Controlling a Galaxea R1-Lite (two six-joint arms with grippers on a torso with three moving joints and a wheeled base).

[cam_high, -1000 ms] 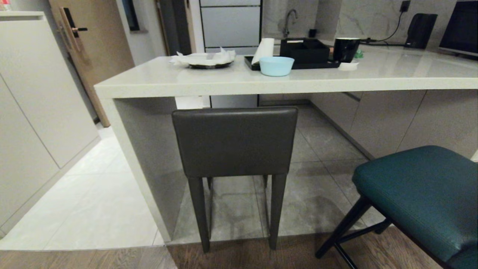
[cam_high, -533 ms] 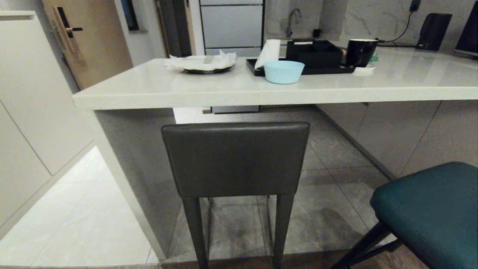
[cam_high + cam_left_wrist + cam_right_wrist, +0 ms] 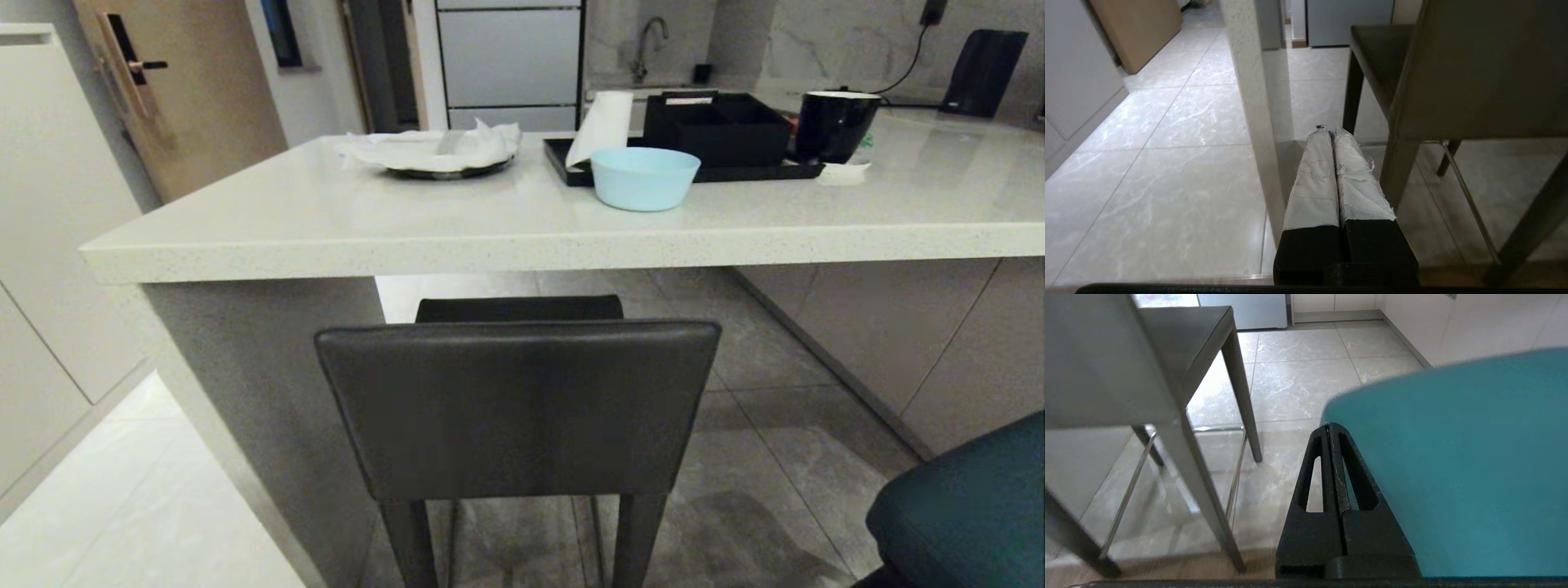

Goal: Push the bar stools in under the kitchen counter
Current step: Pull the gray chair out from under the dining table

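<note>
Head view: kitchen counter, cream speckled stone, spans the middle of the frame, its slab side panel at lower left. Dark grey stool stands at lower centre, backrest facing the camera with its long edge parallel to the counter's front edge; the seat already reaches under the top, the backrest is short of the edge. Teal stool, lower right corner, stands clear of the counter and not yet tucked in. On the counter: light blue bowl, apparently empty; black tray holding a paper roll, a black compartment box and a black mug; dark plate heaped with crumpled white paper. Neither arm shows here. Left wrist view: left gripper, taped fingers pressed together, nothing held, pointing between the side panel and the grey stool's rear leg at centre right. Right wrist view: right gripper, jaws closed and empty, tip just beside the teal seat's edge, grey stool at upper left. Judgement: both arms flank the grey backrest, so the push runs straight ahead.
</note>
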